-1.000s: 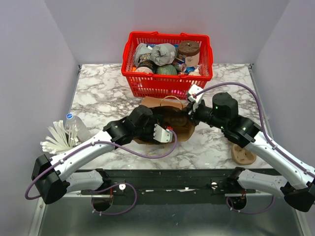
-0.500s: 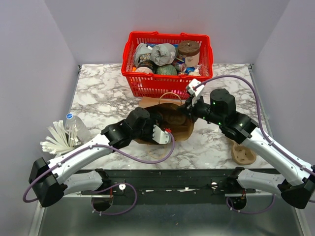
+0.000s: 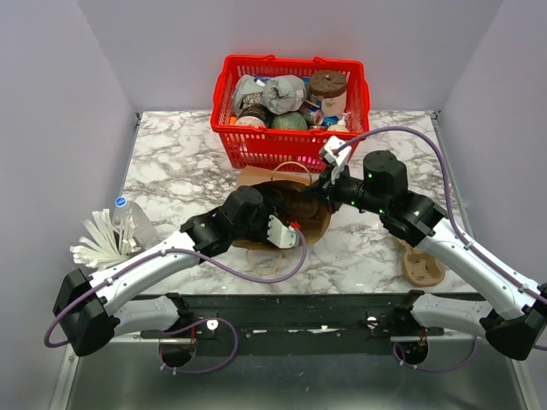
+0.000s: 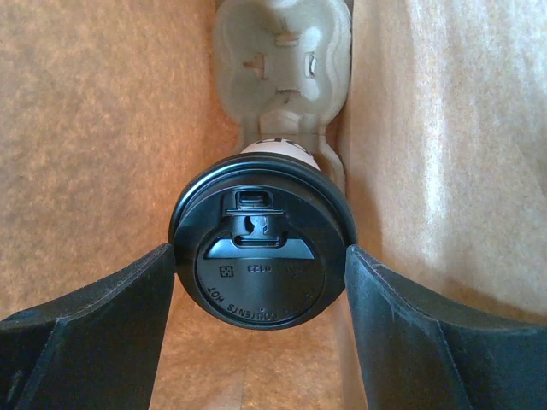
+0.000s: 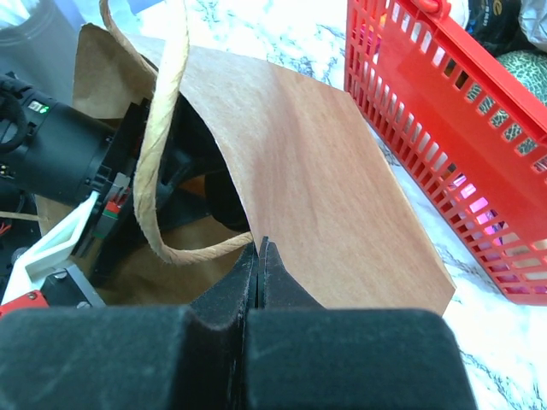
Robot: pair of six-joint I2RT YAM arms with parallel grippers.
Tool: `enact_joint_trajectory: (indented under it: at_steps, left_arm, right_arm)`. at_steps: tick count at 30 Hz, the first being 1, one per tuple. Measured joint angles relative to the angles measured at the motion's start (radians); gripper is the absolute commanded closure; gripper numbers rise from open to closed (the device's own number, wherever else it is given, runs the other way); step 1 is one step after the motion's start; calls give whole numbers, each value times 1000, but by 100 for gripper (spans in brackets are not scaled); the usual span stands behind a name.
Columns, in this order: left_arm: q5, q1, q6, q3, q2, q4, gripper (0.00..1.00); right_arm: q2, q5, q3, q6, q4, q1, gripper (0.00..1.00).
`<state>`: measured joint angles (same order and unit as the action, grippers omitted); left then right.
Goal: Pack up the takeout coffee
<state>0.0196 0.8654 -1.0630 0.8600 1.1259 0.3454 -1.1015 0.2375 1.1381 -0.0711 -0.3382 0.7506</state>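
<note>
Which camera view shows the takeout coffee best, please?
The left wrist view: the takeout coffee fills the centre, black lid facing the camera, held between the left gripper's fingers inside the paper bag. The top external view hides it behind the left arm and bag; the right wrist view shows mostly the bag's wall and handle, the left gripper and the red basket.

At the far edge of your marble tabletop [image 3: 179, 162] stands a red basket [image 3: 282, 147], crowded with a brown-lidded tub [image 3: 328, 85] and a grey bundle [image 3: 278, 92]. On your left, a blue-capped water bottle [image 3: 130, 220] sits just beside white plastic cutlery [image 3: 96, 242]. A pulp cup carrier [image 3: 423, 270] lies near right.
</note>
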Motion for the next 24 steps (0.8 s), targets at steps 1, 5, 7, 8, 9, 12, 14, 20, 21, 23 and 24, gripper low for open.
enact_joint_trajectory:
  at_steps: [1,5,7,8,9,12,14,20,21,23,24]
  left_arm:
    - [0,0,-5,1,2,2,100]
    - [2,-6,-22,4,10,17,100]
    - [8,-13,-24,4,14,20,100]
    - [11,-18,-24,4,18,20,100]
    - [13,-23,-24,5,23,20,100]
    - [15,-40,-7,21,47,28,100]
    - [18,-48,-2,37,63,32,100]
    - [26,-63,1,60,94,30,100]
    - [26,-65,1,62,100,30,100]
    - [26,-68,0,64,108,28,100]
    - [25,-70,0,64,112,26,100]
  right_arm:
    - [0,3,0,-2,0,0,99]
    - [0,17,2,-17,0,0,100]
    - [0,21,2,-27,0,0,100]
    - [0,23,2,-32,0,0,99]
    - [0,24,2,-36,0,0,100]
    - [0,28,2,-46,-1,0,99]
    - [-2,38,3,-50,-1,0,99]
    - [-19,53,14,-48,-3,-2,100]
    - [-24,58,18,-48,-4,-6,100]
    - [-30,64,23,-45,-4,-13,100]
    - [-32,64,23,-43,-5,-15,100]
